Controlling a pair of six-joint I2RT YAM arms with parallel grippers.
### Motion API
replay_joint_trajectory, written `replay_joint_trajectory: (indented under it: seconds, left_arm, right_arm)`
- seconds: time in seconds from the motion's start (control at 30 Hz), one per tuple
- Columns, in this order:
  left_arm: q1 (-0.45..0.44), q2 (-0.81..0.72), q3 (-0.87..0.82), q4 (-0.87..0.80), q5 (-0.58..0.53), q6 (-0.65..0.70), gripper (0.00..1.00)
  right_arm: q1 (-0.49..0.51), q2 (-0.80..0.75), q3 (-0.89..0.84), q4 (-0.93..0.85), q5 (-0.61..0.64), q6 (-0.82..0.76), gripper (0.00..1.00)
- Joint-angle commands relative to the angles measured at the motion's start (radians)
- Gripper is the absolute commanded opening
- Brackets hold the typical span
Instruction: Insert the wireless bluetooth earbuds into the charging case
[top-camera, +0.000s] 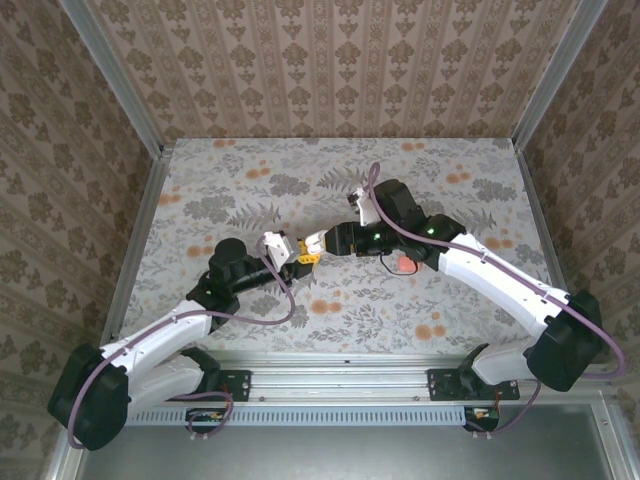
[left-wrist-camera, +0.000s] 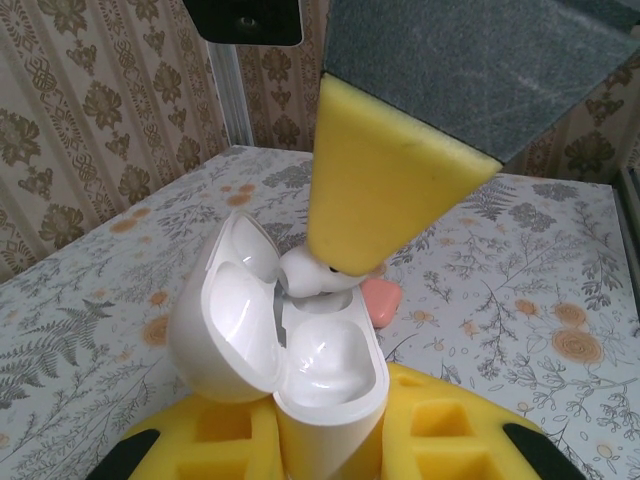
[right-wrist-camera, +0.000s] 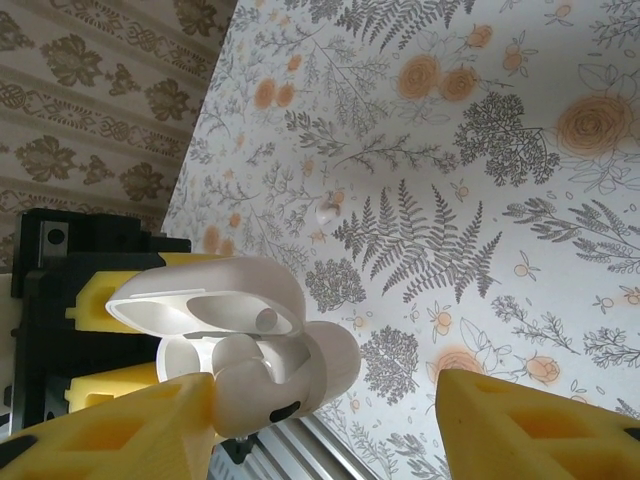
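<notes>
Two arms meet mid-worktop from above. From the left wrist, the left fingers clench the open white charging case, and one of the right fingers touches a white earbud at its socket. From the right wrist, those fingers stand released, apart; a second earbud lies loose on the worktop. Tiny, light and slick, it likely wants a gentle pinch across its body.

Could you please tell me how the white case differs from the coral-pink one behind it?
The white case is held up off the table in the left gripper, while the coral-pink case lies on the tablecloth. The white case has its lid swung open; the coral-pink case looks closed. Both are smooth, rounded plastic.
</notes>
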Motion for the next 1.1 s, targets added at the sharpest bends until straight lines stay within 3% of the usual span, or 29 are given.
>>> replay_joint_trajectory:
  seconds: [0.0,0.23,0.5,0.93,1.07]
  left_arm:
    - [-0.006,-0.015,0.028,0.045,0.023,0.013,0.05]
    - [-0.007,-0.009,0.031,0.047,0.023,0.011,0.05]
    - [-0.007,-0.008,0.029,0.045,0.022,0.01,0.05]
    - [-0.007,-0.002,0.031,0.042,0.015,0.011,0.05]
    - [-0.007,0.002,0.032,0.044,0.021,0.01,0.05]
  right_arm:
    - [-0.023,-0.023,0.012,-0.021,0.054,0.02,0.6]
    - [-0.025,-0.029,0.01,0.057,-0.032,-0.011,0.61]
    - [-0.027,-0.085,0.006,0.041,-0.04,-0.11,0.61]
    - [0.045,-0.086,0.12,-0.201,0.111,-0.148,0.51]
    - [0.062,-0.066,0.132,-0.187,0.099,-0.165,0.5]
